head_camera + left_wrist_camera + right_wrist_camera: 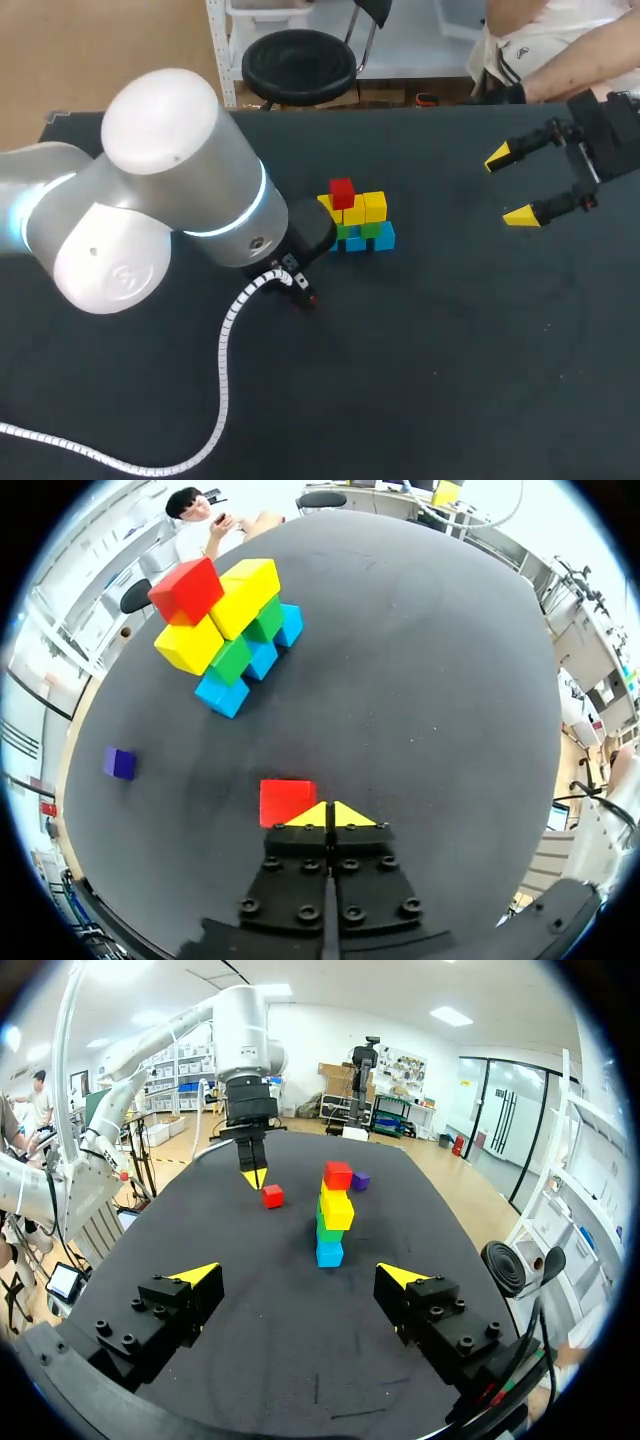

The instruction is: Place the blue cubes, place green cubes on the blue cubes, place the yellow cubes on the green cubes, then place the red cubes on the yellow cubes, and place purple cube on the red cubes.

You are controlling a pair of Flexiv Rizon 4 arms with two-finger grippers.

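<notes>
The left gripper (pixel 330 815) has its two yellow tips pressed together, with nothing between them. It points down at the table (pixel 450 380), and the thick left arm (pixel 150 190) bends over it and hides it from above. A loose red cube (pixel 285 800) lies just beside the tips, at the side of one finger. I cannot tell if it touches the finger.

Farther ahead of this gripper, well apart from it, stands the stack (pixel 232 630). It has blue cubes (pixel 225 692) at the bottom, then green cubes (pixel 235 658), then yellow cubes (pixel 245 588), and one red cube (pixel 187 588) on top at one end. A purple cube (pixel 120 763) lies alone on the table, off to the side of the gripper and near the table edge. On the other side of the gripper there is a wide bare part of the table.

The right gripper (pixel 298 1275) is spread wide and holds nothing. It hovers above the table near its edge, well apart from the stack, and looks toward it. Between its fingers and the stack the table is bare. The left gripper and the loose red cube are beyond, beside the stack.
</notes>
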